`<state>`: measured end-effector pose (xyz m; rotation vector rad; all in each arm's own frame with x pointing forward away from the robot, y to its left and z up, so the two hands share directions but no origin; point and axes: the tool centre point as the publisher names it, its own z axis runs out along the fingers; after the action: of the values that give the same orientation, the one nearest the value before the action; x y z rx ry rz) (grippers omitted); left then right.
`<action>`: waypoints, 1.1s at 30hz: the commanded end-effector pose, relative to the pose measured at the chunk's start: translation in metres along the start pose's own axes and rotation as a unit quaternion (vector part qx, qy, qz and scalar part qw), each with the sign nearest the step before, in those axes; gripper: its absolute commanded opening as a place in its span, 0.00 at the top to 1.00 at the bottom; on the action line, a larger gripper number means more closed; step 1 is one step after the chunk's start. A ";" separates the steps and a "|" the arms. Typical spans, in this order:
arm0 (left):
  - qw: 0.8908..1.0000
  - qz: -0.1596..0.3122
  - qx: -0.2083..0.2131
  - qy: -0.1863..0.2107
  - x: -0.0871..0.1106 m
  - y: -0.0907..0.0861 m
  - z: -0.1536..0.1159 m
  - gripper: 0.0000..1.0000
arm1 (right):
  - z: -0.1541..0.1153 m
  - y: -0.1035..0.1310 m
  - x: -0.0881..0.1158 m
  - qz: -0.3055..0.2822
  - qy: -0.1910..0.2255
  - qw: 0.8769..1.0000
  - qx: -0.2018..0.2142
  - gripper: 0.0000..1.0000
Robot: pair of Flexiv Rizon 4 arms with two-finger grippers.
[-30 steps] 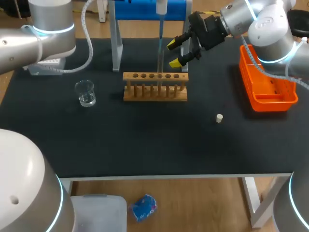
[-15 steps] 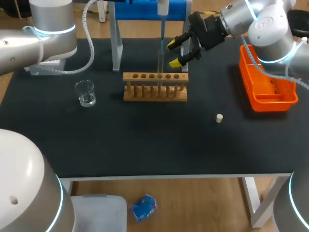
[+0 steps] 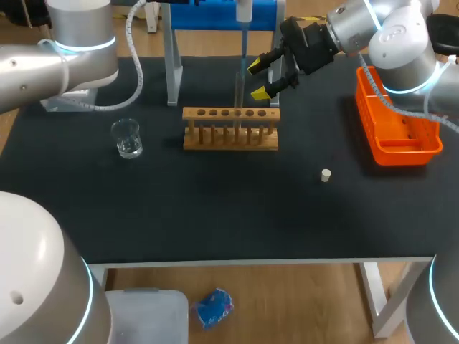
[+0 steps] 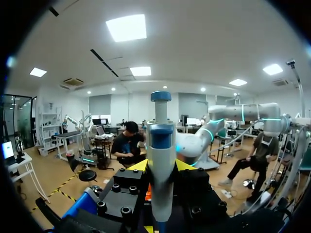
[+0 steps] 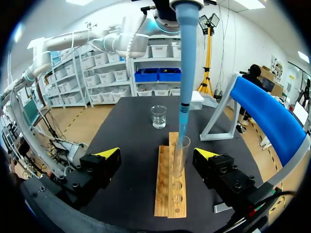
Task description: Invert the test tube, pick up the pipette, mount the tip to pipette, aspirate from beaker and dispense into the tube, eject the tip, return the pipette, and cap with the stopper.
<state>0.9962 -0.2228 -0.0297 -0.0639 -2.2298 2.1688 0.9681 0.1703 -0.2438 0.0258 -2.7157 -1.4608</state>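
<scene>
1. Black matting covers the table (image 3: 215, 215). On it a wooden rack (image 3: 230, 137) stands mid-way back, a beaker (image 3: 127, 140) with a little clear liquid sits well to its left, and a small pale stopper (image 3: 325, 175) lies alone nearer the front right.
2. The test tube (image 5: 179, 160) stands upright in the rack, mouth up. The blue tip (image 5: 186, 73) of the pipette (image 4: 160, 160) reaches down just into that mouth, so I judge this the dispensing step.
3. The left gripper (image 4: 161, 166) holds the pipette by its body below the plunger, a yellow tip showing close on either side (pinching it, as far as the wrist view shows).
4. The right gripper (image 5: 157, 154) has its fingers spread wide either side of the tube, neither one touching the glass.
5. Handling, as a judgement: the tube is thin, light, slippery glass and will crack under a hard squeeze. Any steadying grip should close gently on its sides above the rack.
6. The stopper looks light and small, best taken by its sides so that its narrow end can enter the tube.
</scene>
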 end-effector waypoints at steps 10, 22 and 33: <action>1.000 0.019 -0.012 -0.018 -0.005 0.005 -0.008 1.00 | -0.001 0.001 0.000 0.000 0.001 1.000 0.002 0.00; 0.999 0.023 -0.013 -0.032 -0.005 0.008 -0.015 1.00 | -0.001 0.001 0.000 0.000 0.001 1.000 0.002 0.00; 0.999 0.027 -0.015 -0.039 -0.007 0.011 -0.016 1.00 | -0.001 0.001 0.000 0.000 0.001 1.000 0.002 0.00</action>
<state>1.0050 -0.2067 -0.0400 -0.0443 -2.3260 2.1950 0.9681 0.1703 -0.2438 0.0258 -2.7157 -1.4608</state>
